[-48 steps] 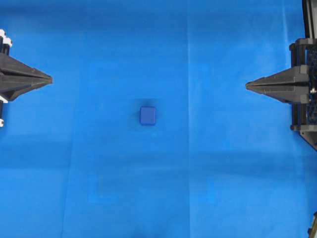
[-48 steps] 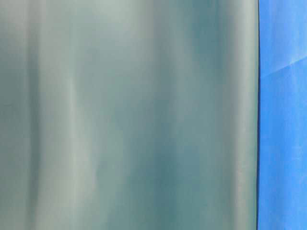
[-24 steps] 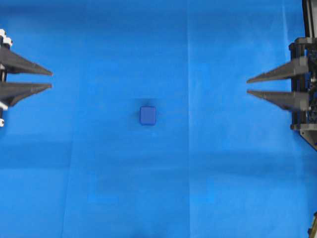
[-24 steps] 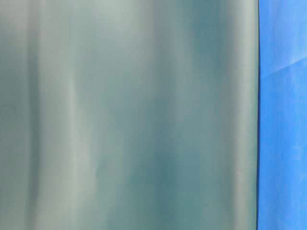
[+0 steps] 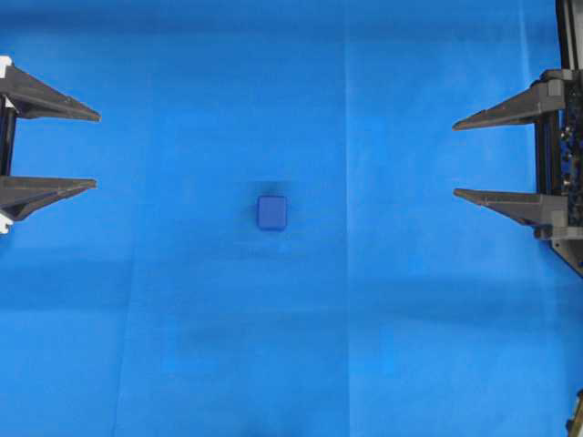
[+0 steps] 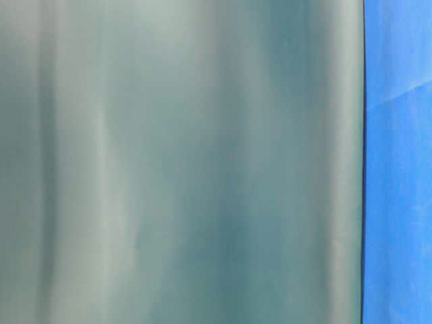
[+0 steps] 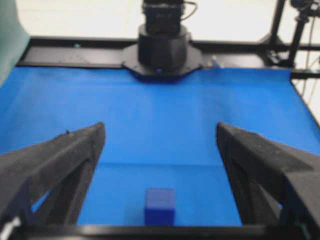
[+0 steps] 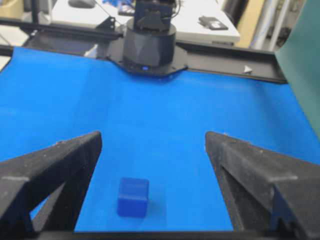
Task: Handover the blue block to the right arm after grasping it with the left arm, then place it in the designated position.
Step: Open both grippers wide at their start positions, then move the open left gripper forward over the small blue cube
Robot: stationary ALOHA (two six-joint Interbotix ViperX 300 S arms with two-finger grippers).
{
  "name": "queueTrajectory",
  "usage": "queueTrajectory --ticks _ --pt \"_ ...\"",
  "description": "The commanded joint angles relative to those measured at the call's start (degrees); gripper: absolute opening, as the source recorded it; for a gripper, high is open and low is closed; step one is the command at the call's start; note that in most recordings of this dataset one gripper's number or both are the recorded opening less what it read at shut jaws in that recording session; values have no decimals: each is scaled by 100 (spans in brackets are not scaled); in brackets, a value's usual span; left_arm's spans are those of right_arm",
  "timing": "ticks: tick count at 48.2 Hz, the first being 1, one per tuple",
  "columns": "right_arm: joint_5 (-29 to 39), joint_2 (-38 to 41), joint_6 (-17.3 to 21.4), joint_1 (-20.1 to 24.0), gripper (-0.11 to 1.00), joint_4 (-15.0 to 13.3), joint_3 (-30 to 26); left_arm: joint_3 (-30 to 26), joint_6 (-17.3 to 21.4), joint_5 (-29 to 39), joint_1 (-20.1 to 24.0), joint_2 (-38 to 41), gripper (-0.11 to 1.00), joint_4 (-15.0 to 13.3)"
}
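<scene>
Bright, even light is shining from above. The blue block (image 5: 271,212) is casting only a faint shadow. Both wrist views are looking soft and blurry.

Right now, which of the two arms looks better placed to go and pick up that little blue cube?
Left, narrowly. Both grippers, left and right, are open and far from the blue block, which lies slightly nearer the left.

Left gripper (image 5: 96,150) at left edge, right gripper (image 5: 455,158) opposite — both spread wide, empty, tips facing.
</scene>
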Motion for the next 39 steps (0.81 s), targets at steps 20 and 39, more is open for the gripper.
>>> queueTrajectory --ticks 20,39 --pt "-44 44 9 -9 97 18 -158 -782 62 -1239 18 1819 93 0" --pt "-26 35 9 -9 97 18 -149 -1969 62 -1397 26 3454 93 0"
